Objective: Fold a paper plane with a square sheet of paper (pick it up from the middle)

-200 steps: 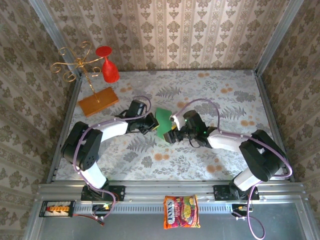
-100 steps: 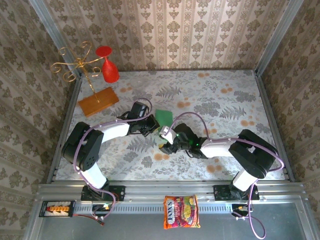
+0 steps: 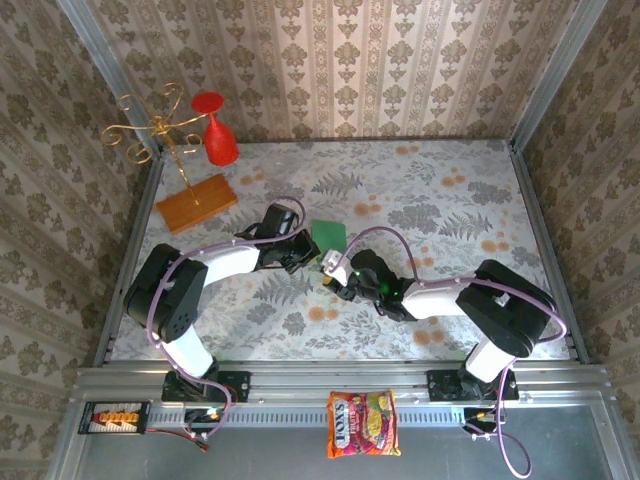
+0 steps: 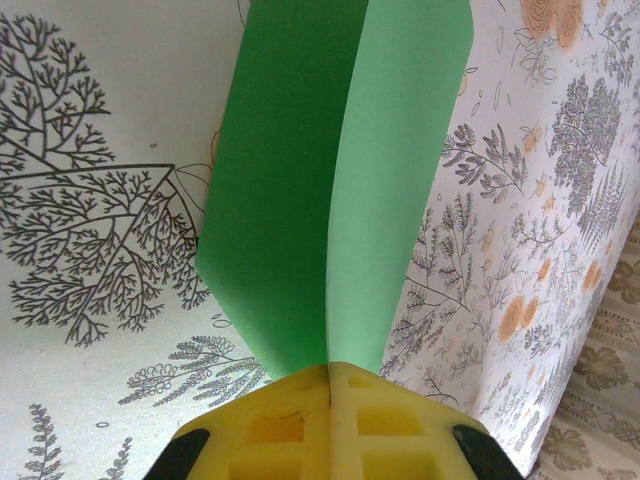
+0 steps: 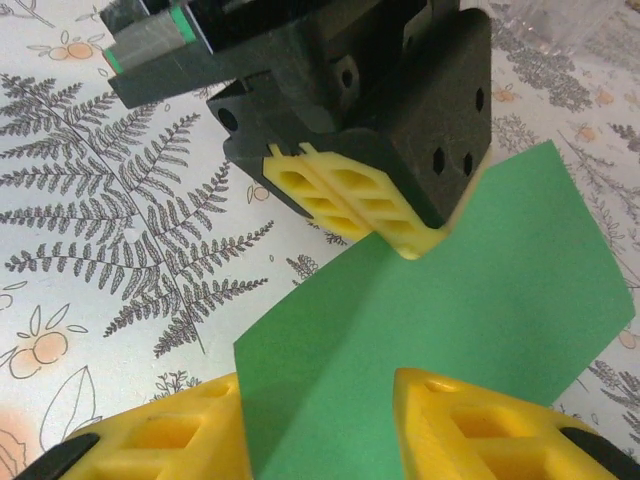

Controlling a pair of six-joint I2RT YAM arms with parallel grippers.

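Square sheet of paper [image 4: 300, 180], pinched in left fingers [image 4: 270, 425], right fingers [image 5: 480, 430] astride

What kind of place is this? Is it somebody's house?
Probably a robot practice booth, not a house: the left arm and right arm are bolted to a metal rail, and wallpapered walls box in one flowery table.
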